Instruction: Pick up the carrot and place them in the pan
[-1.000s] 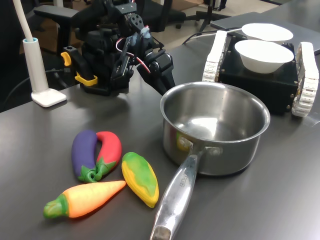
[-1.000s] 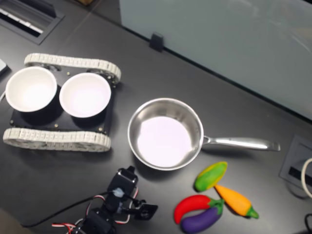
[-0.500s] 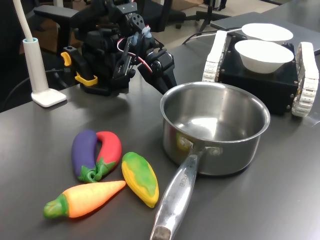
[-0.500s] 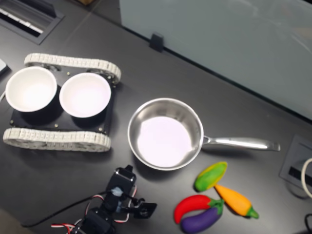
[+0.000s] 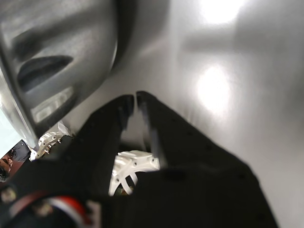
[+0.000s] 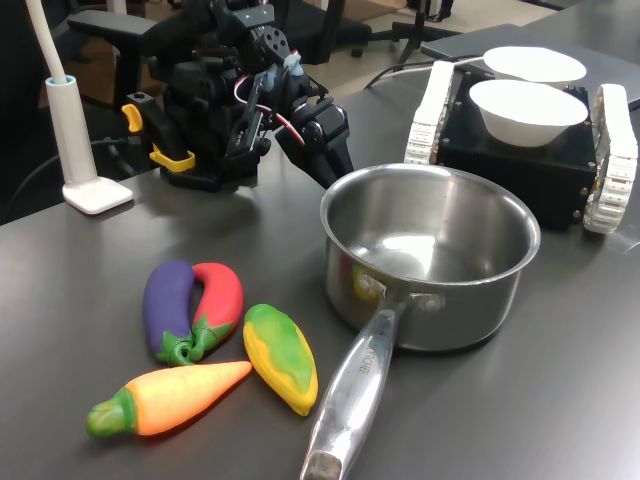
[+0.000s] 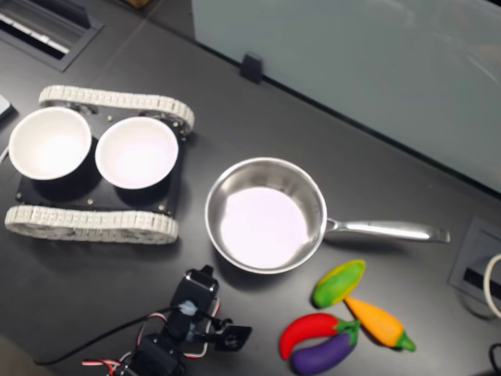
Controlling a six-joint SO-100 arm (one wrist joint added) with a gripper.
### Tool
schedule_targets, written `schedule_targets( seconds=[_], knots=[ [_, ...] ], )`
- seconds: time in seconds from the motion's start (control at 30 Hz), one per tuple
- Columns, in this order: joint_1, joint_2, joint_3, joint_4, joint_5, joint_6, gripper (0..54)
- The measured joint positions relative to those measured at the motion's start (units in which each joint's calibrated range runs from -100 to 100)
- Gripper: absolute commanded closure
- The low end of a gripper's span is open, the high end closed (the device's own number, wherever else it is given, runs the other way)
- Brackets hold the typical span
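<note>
1. The carrot [image 6: 168, 398] lay on the dark table [image 6: 90, 270] near the first exterior view's lower left corner, green end toward that view's left, its tip touching or just short of the yellow-green corn toy [image 6: 281, 356].
2. Bare table lay open around the carrot's lower side (the table's own edge was cut off there).
3. Just above it in the first exterior view sat the purple eggplant toy [image 6: 166, 306] and the red pepper toy [image 6: 217, 301], pressed together.
4. The pan [image 7: 264, 215] stood upright and held nothing, its long handle [image 7: 387, 230] passing just beside the corn toy; in the second exterior view the handle's end pointed to the right.
5. The gripper [image 5: 135, 99] hung close to the pan's outer wall, well apart from the carrot, its jaws nearly together with only a thin slit between the tips, holding nothing.
6. In the second exterior view the arm [image 7: 188, 329] was cut off at the lower edge.
7. Beyond the pan, two white bowls [image 7: 94, 149] rested on a tracked black base [image 7: 94, 223].
</note>
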Motion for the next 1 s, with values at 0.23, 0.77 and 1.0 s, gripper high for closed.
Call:
schedule_targets(
  seconds=[0.23, 0.77, 1.0],
  knots=[
    [0.00, 0.00, 0.00, 0.00, 0.00, 0.00, 53.5],
    [0.00, 0.00, 0.00, 0.00, 0.54, 0.00, 53.5],
    [-0.55, 0.00, 0.00, 0.00, 0.83, 0.00, 53.5]
  ],
)
